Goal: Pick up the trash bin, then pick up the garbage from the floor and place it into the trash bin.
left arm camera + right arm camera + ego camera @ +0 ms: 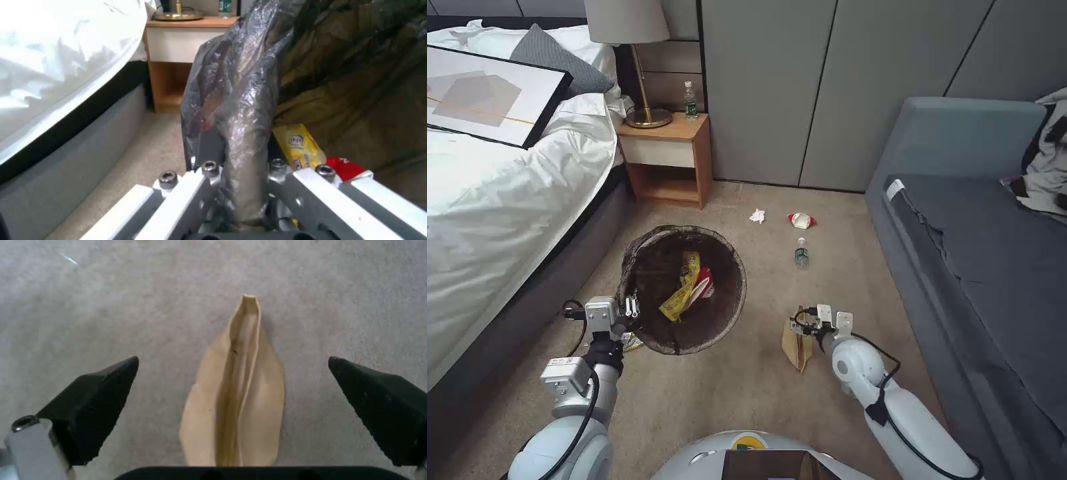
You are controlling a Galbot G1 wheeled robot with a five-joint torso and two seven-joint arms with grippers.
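right gripper [231, 400], fingers wide apart, straddles the light, crushable brown paper bag [238, 400], best pinched across its upright fold; left gripper [627, 308] apparently clamped on the trash bin [682, 288] rim.

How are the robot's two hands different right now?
The left gripper is shut on the trash bin, pinching its bag-covered rim, while the right gripper is open with nothing in it. The left gripper holds the trash bin beside the bed; the right gripper hangs just over the brown paper bag on the carpet, one finger to each side. Only the right one points downward at the floor.
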